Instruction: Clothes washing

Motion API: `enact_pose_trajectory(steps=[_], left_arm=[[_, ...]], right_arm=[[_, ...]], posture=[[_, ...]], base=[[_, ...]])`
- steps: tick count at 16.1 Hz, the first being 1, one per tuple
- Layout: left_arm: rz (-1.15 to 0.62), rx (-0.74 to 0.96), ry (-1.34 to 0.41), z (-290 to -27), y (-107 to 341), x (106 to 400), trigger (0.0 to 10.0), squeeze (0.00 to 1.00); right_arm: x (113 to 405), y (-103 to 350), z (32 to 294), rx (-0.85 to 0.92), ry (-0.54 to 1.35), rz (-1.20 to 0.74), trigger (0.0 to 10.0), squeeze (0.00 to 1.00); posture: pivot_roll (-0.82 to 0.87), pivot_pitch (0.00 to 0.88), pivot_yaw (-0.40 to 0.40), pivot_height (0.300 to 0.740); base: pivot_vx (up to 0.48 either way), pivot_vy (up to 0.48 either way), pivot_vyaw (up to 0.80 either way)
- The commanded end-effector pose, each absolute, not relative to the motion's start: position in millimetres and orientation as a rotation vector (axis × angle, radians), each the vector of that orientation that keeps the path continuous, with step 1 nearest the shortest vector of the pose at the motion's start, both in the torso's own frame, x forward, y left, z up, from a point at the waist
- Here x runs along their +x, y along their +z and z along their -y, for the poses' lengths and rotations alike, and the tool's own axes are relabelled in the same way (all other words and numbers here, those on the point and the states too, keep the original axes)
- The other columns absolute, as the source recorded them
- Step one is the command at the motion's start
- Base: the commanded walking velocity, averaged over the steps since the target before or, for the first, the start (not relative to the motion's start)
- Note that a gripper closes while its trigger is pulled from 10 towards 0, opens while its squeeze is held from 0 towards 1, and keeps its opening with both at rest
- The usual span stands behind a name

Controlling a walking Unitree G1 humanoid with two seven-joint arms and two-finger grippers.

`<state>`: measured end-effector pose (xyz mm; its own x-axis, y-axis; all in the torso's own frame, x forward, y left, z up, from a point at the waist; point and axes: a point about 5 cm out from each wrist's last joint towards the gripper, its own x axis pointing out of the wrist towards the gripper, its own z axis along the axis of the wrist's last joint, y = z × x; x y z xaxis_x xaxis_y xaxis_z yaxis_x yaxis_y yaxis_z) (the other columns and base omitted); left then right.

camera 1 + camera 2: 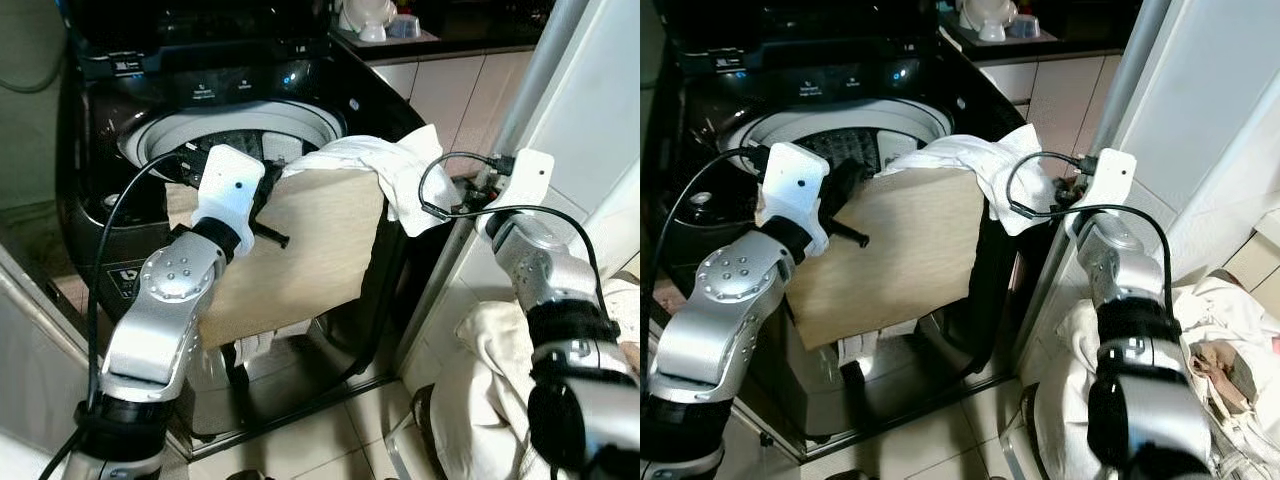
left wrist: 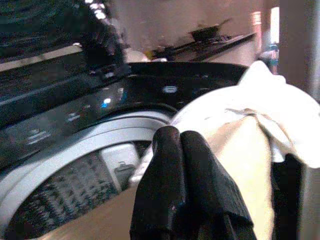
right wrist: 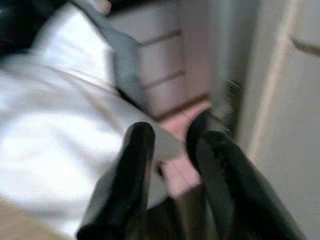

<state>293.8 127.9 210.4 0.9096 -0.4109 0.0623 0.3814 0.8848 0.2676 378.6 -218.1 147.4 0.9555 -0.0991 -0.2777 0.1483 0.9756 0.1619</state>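
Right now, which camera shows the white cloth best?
The left eye view: the whole white cloth hangs over the tan panel's corner by the washer. The right eye matches it; both wrist views catch only parts.

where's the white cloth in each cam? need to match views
Left eye: white cloth draped over the tan panel's upper right corner, right of centre.
Right eye: same spot, at centre.
Left wrist: at right, beyond the left tool.
Right wrist: blurred, at left, beside the right tool.
Shared landmark: washer drum rim.

Tiled floor bears the black washing machine and crumpled laundry.
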Motion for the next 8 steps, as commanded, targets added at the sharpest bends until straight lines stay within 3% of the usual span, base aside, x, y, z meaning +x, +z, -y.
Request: enact_pose_trajectory(steps=[1, 4, 8], left_arm=[[0.108, 0.238, -0.513, -122, 210, 286, 10.0, 0.0], [0.042, 0.234, -0.757, -112, 202, 265, 10.0, 0.0], [0.018, 0.262, -0.763, -118, 201, 262, 10.0, 0.0]], right_arm=[[379, 142, 228, 0.151, -0.201, -0.299, 10.0, 0.0], [381, 128, 220, 0.142, -0.186, -0.332, 10.0, 0.0], [393, 135, 186, 0.148, -0.07, -0.325, 10.0, 0.0]], posture=[[0.03, 0.0, -0.029, 0.74], [0.04, 0.0, -0.026, 0.74], [0.06, 0.0, -0.027, 0.74]], base=[[0.0, 0.0, 0.0], [0.0, 0.0, 0.0], [0.0, 0.0, 0.0]])
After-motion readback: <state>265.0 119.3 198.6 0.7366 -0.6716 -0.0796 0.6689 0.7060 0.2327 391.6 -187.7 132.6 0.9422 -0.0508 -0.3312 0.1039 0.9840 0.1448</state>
